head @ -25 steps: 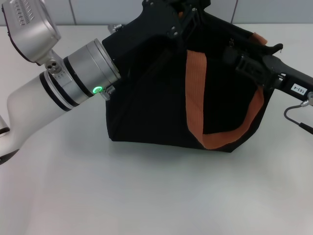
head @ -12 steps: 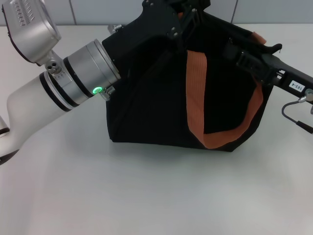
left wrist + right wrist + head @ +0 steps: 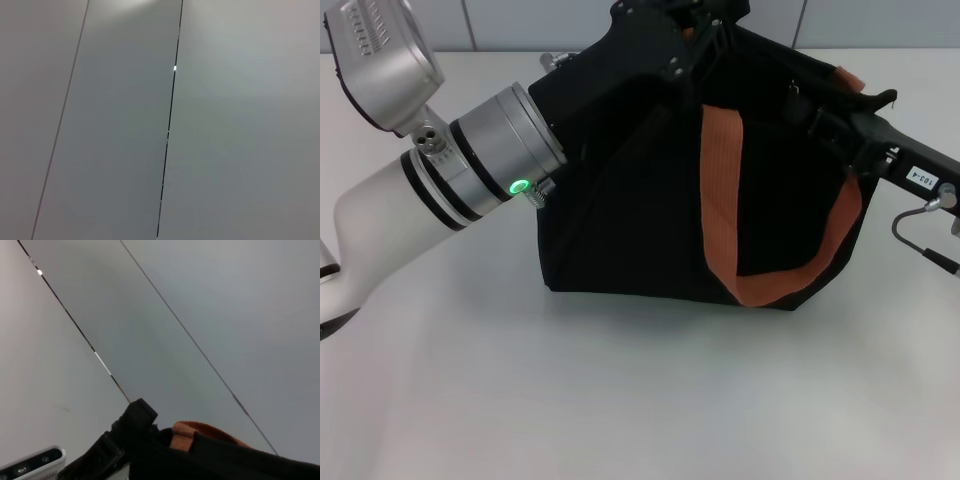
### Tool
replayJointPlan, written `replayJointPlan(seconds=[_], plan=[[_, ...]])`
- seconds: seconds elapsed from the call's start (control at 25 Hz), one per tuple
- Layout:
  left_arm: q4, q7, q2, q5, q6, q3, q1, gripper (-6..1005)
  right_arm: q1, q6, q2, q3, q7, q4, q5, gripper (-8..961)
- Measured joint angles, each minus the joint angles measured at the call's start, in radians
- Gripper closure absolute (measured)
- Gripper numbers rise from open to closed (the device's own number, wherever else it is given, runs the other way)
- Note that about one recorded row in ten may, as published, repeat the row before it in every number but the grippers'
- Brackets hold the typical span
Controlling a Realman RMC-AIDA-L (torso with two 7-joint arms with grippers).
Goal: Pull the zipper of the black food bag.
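The black food bag [image 3: 620, 200] stands on the white table with an orange-brown strap [image 3: 720, 190] hanging down its front. My left gripper [image 3: 672, 40] is at the bag's top back edge, pressed against the black fabric. My right gripper [image 3: 825, 112] reaches in from the right to the bag's top right edge, by the second strap [image 3: 850, 78]. A small glint [image 3: 790, 90] shows on the top edge just left of it; I cannot tell if it is the zipper pull. The right wrist view shows the bag's top edge [image 3: 225, 460] and a strap [image 3: 192, 432]. The left wrist view shows only wall.
The white table [image 3: 620, 400] stretches in front of the bag. A tiled wall [image 3: 520, 20] runs behind it. A grey cable [image 3: 910, 225] loops off my right arm at the right edge. My left arm's silver wrist [image 3: 490, 155] crosses the table's left side.
My right gripper has stayed at about the same spot on the bag's top edge, and the bag's shape looks unchanged. The left arm has held still.
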Motion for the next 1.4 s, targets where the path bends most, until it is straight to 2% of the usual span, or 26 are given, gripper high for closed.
replayJointPlan(seconds=[0.12,0.32,0.84,1.24,1.4], plan=[[0.0,0.0,0.0,0.0,0.001,0.0,0.0,977,-0.002,-0.003,0.0,0.0,0.001,-0.002,0.0,945],[-0.001,0.0,0.0,0.001,0.003,0.0,0.0,977,-0.005,-0.006,-0.003,-0.003,0.04,-0.01,-0.004,954],[-0.001,0.0,0.0,-0.001,0.017,0.0,0.007,977,-0.028,0.026,-0.004,-0.006,0.168,-0.057,-0.008,953],[0.006,0.0,0.0,-0.003,0.018,-0.002,0.011,976,-0.055,0.053,-0.004,-0.001,0.177,-0.058,-0.005,953],[0.007,0.0,0.0,-0.003,0.018,-0.002,0.012,976,-0.065,0.051,-0.004,0.003,0.177,-0.058,-0.004,917]])
